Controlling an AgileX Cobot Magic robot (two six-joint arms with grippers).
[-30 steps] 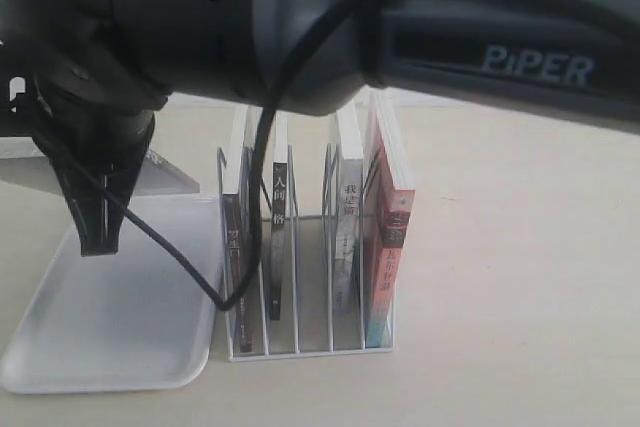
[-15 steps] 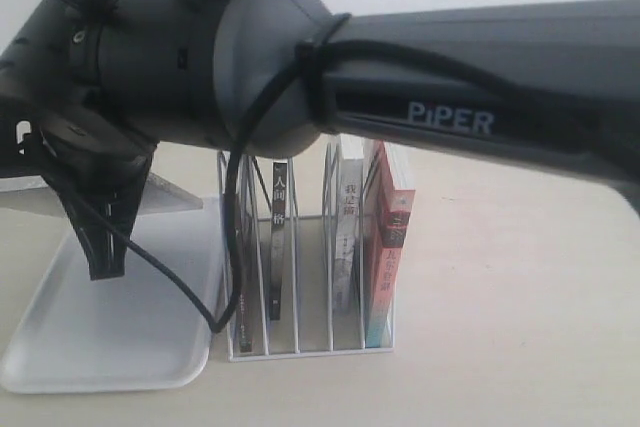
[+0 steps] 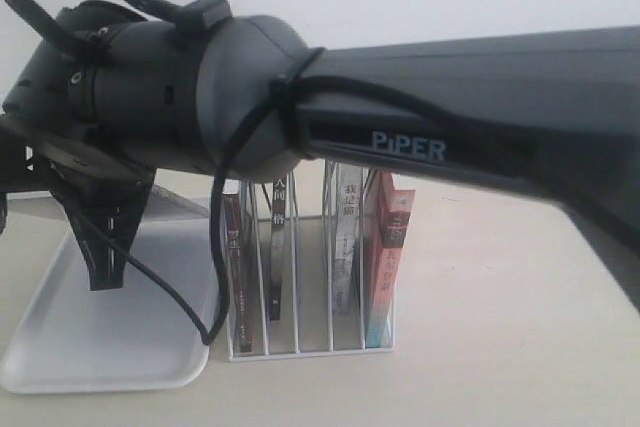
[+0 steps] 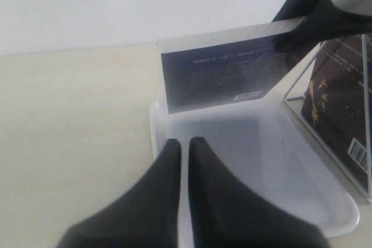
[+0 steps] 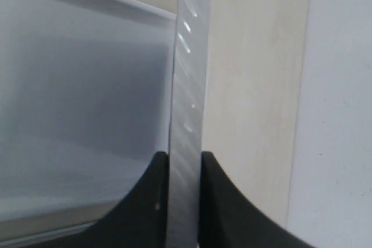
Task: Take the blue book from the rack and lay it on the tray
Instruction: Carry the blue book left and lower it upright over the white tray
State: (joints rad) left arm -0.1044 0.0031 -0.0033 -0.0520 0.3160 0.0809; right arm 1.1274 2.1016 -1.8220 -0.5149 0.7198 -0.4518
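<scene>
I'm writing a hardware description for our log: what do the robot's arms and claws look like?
The right arm is a smooth, rounded dark grey shell with pale "PiPER" lettering; a black cable loops around it, cinched by a band. The left claw and right claw have matte black, tapered fingers.

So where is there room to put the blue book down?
The tray is bare all over, bordered by the rack on one side. The table beyond the rack's red-orange book is bare too. The rack is crowded with books.
</scene>
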